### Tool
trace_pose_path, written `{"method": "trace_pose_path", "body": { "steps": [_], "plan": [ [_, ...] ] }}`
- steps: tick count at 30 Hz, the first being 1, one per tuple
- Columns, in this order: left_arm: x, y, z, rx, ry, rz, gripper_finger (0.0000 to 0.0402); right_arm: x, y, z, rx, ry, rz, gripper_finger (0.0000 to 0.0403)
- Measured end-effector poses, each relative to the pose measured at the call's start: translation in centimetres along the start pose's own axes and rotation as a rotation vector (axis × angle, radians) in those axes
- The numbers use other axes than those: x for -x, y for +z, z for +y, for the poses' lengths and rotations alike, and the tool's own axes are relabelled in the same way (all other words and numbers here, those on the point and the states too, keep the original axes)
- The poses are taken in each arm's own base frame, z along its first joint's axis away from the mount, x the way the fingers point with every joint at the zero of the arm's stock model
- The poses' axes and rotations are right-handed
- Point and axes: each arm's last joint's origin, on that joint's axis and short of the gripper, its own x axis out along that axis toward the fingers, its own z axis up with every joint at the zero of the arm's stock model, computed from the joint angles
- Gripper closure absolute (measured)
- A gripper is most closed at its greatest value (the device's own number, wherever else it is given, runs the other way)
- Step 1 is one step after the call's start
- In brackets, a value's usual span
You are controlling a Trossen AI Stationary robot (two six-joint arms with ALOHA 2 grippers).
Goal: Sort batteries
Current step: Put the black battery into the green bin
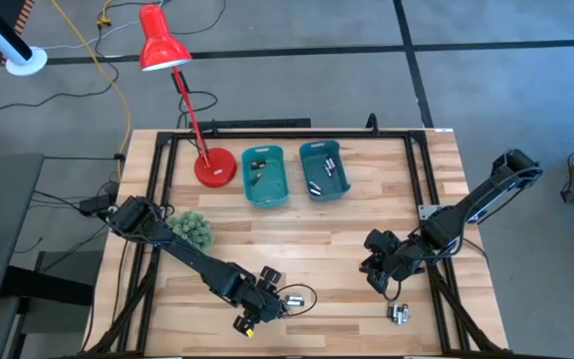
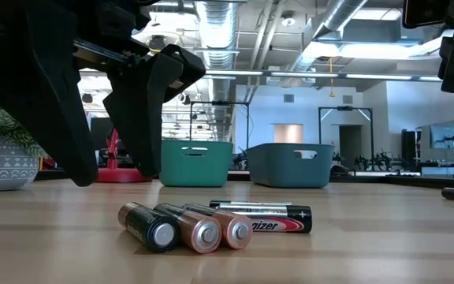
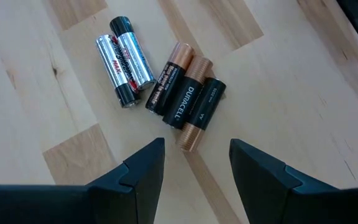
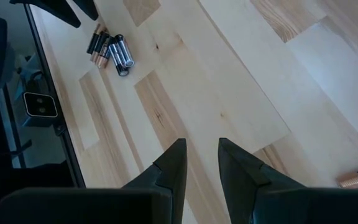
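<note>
In the high view the left gripper point(image 1: 267, 299) sits at the lower centre-left of the frame, at the front part of the table point(image 1: 347, 239), right over a small cluster of batteries point(image 1: 294, 298) that shows just to its right. Its wrist view fixes the relation that matters: the two dark fingers point(image 3: 143, 171) stand spread apart with nothing between them, and the cluster point(image 3: 166, 84) lies just ahead of the tips, near but not touching. The copper-and-black cells point(image 3: 188, 102) lie side by side, touching, with their long axes running roughly toward the gap, so the jaws would straddle a cell across its width; the nearest copper end points almost into the opening. Two silver cells point(image 3: 124, 60) lie beside them at the upper left. Farther back in the high view, two teal bins point(image 1: 265, 176) at the upper centre already hold a few cells. The right gripper point(image 1: 382, 264) hovers at the lower right, its fingers point(image 4: 166, 171) slightly parted and empty; it is well apart from the cluster, with a separate small lot point(image 1: 400, 313) near it. The left arm is plainly the nearer.
</note>
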Motion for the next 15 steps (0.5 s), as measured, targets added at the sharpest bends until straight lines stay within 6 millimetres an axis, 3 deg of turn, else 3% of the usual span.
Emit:
{"method": "trace_pose_path", "body": {
  "steps": [15],
  "plan": [
    [0.0,0.0,0.0,0.0,0.0,0.0,0.0223,0.0,0.0,0.0,0.0,0.0,0.0,0.0294]
  ]
}}
